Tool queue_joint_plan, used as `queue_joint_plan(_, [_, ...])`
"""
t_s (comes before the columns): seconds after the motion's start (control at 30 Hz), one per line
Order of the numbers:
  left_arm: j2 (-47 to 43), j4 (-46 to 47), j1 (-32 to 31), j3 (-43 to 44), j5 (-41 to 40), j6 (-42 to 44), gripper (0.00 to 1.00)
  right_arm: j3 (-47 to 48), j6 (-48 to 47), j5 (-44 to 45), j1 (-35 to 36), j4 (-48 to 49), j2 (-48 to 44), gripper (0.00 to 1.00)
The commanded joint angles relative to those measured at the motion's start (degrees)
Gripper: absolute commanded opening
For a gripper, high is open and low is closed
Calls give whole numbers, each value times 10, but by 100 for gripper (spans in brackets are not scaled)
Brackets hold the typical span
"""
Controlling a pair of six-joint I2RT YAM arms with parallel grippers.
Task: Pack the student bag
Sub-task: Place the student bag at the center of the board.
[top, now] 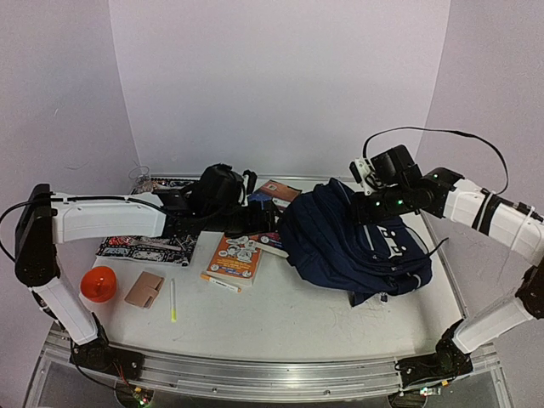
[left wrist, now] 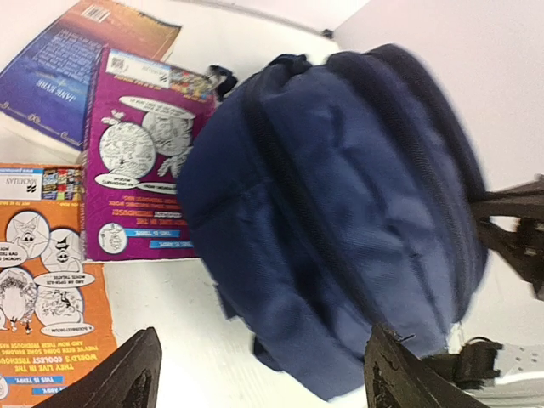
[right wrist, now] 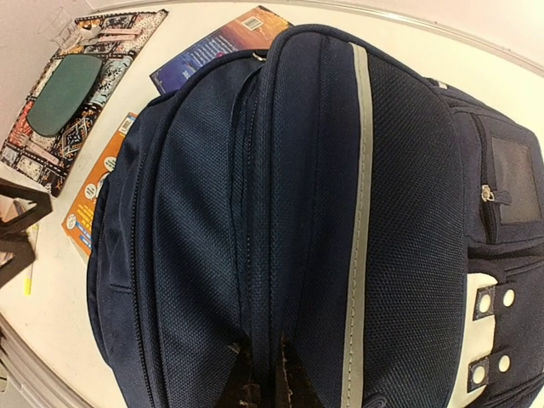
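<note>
Two arms shared the work. The right gripper [right wrist: 270,387] had its fingers pressed together on a ridge of fabric at the top of the student bag [top: 361,246]. It seemed to be holding that end up and steady so that the zipped seams faced the other arm. The bag lay on the right half of the table [top: 323,331], its raised end turned toward the books. The left gripper [left wrist: 265,378] stood spread wide at the end of the bag, near the purple book. From that pose it looked ready either to take a book or to work at an opening. No zip appeared open in any view, so packing seemed hardly begun.

The overhead view showed the loose things at the left, well apart from the bag: an orange ball [top: 98,283], a tan wallet [top: 144,289] and a yellow-green pen [top: 172,299]. The left wrist view gave what the overhead one blurred: the purple book [left wrist: 140,161] had its edge lost behind the bag's side, and a blue book [left wrist: 76,68] lay beyond it. The right wrist view made plain the grey stripe [right wrist: 361,212], the white buckle patches [right wrist: 489,340] and the patterned mat [right wrist: 38,140] far to the left.
</note>
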Motion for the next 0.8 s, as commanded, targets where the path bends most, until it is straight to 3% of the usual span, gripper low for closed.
queue_joint_plan(0.0, [-23,5,-1,-4,22,-3,85,19,-41,-39,2,81,-14,0])
queue_joint_plan(0.37, [17,5,-1,69,47,11,87,12,-140,-171,2,78,-13,0])
queue_joint_plan(0.77, [33,2,-1,32,53,-2,87,-19,-178,-171,2,80,47,3])
